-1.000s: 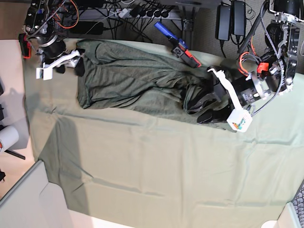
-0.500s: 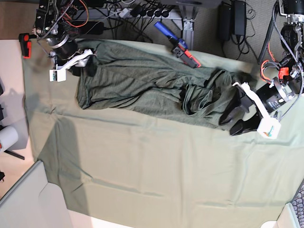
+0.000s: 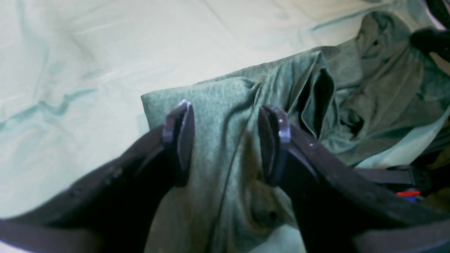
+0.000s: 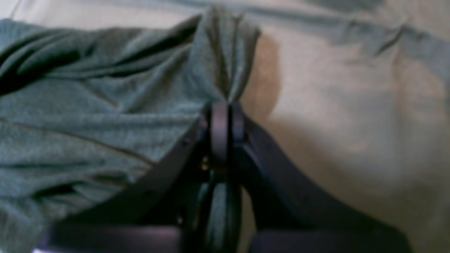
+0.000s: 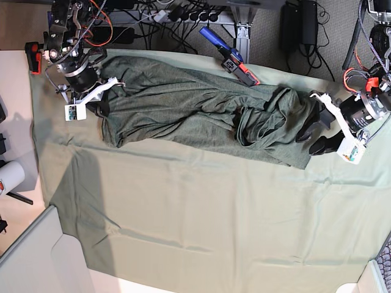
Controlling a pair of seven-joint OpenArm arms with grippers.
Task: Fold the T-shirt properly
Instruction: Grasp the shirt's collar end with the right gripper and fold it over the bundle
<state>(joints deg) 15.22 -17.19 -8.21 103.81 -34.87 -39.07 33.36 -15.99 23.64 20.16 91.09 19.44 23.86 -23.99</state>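
Near, pale mint-green smooth tablecloth (image 5: 214,226): lies before the shirt's near edge.
Middle, dark olive-green knit T-shirt (image 5: 177,113): crumpled band, left to right, right end bunched.
Right claw (image 5: 104,110), scene's left: has just closed, now pinching the shirt's end; that end looks ready to move.
Left claw (image 5: 319,133), scene's right: half open, nothing gripped, shifted outward over the right end.
Folding: likely unfinished; second grip probably next.

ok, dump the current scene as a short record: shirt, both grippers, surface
shirt: dark green, wrinkled, strung out sideways, bunched toward the left-arm end
right gripper: shut, shirt fabric pinched between its tips
left gripper: open, over the shirt's other end
surface: pale green cloth under the shirt
fold state: not neatly folded
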